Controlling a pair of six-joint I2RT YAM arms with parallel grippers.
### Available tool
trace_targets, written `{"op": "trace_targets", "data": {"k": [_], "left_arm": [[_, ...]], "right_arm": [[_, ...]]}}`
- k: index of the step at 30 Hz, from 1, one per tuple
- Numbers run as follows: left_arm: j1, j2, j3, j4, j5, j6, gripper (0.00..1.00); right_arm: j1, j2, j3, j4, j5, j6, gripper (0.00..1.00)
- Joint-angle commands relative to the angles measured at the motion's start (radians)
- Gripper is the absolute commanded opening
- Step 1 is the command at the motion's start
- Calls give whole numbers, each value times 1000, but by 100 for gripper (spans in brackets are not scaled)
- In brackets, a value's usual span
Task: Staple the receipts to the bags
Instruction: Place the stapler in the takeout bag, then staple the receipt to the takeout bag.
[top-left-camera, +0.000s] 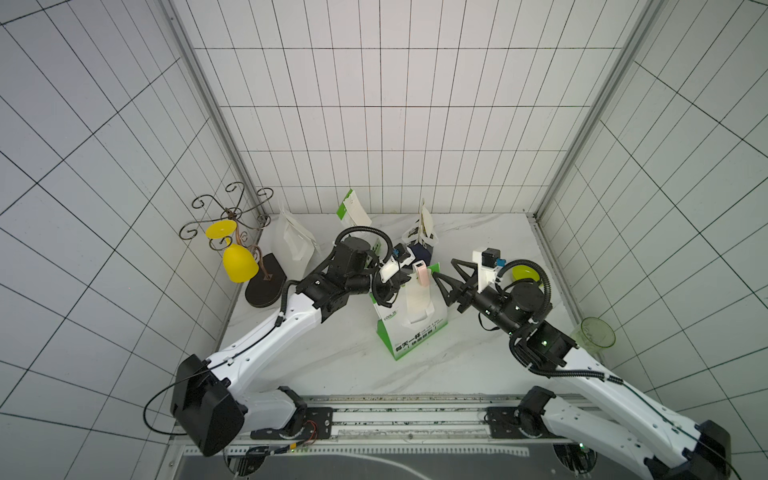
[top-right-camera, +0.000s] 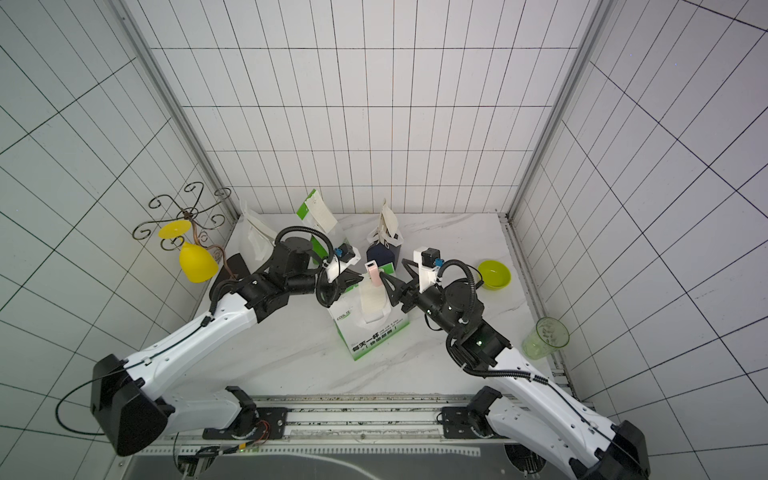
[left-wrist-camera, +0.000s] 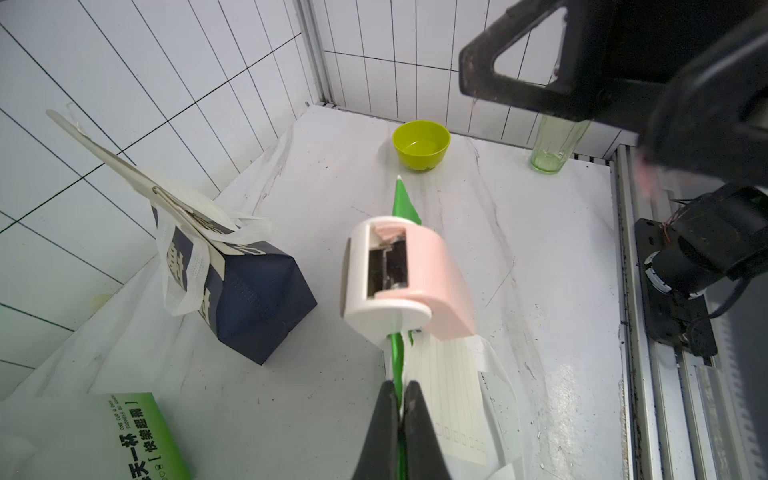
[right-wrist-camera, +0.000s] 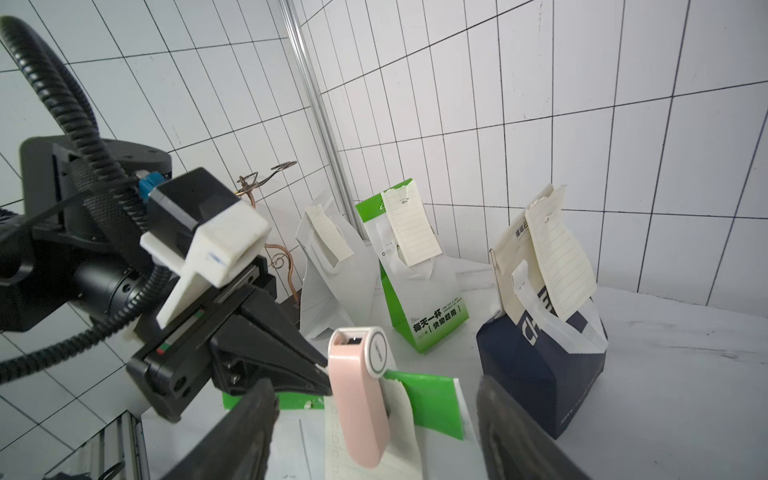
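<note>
A white-and-green bag (top-left-camera: 415, 332) stands mid-table. My left gripper (left-wrist-camera: 401, 399) is shut on its green top edge (left-wrist-camera: 397, 353). A pink-and-white stapler (right-wrist-camera: 361, 395) sits clamped over that edge and a cream receipt (left-wrist-camera: 449, 395) hanging down the bag's face. My right gripper (right-wrist-camera: 374, 395) is open, its fingers on either side of the stapler and apart from it. At the back stand a plain white bag (right-wrist-camera: 328, 299), a second white-and-green bag (right-wrist-camera: 419, 299) and a navy bag (right-wrist-camera: 536, 365). Each of these carries a receipt at its top.
A yellow goblet hangs on a scrolled metal stand (top-left-camera: 237, 262) at the back left. A green bowl (top-left-camera: 524, 273) and a clear greenish glass (top-left-camera: 596, 332) stand at the right, behind my right arm. A metal rail (top-left-camera: 415, 411) runs along the front edge.
</note>
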Motion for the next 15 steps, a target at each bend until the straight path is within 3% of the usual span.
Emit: {"op": "trace_targets", "data": {"k": [1,5,10,15], "left_arm": [[12,10,30,-73,165,196,0],[8,36,83,-198,149,329,0],[22,21,62,-181,118,395,0],[72,37,82,-186,178,437,0]], "right_arm": [[-43,-8,43,-67,-154,-35,76],[-64,7,63,-78,-281,-57,76],[-85,4,103,-129,-325,-114,77],[-115,45,187,-236,-425,-213,79]]}}
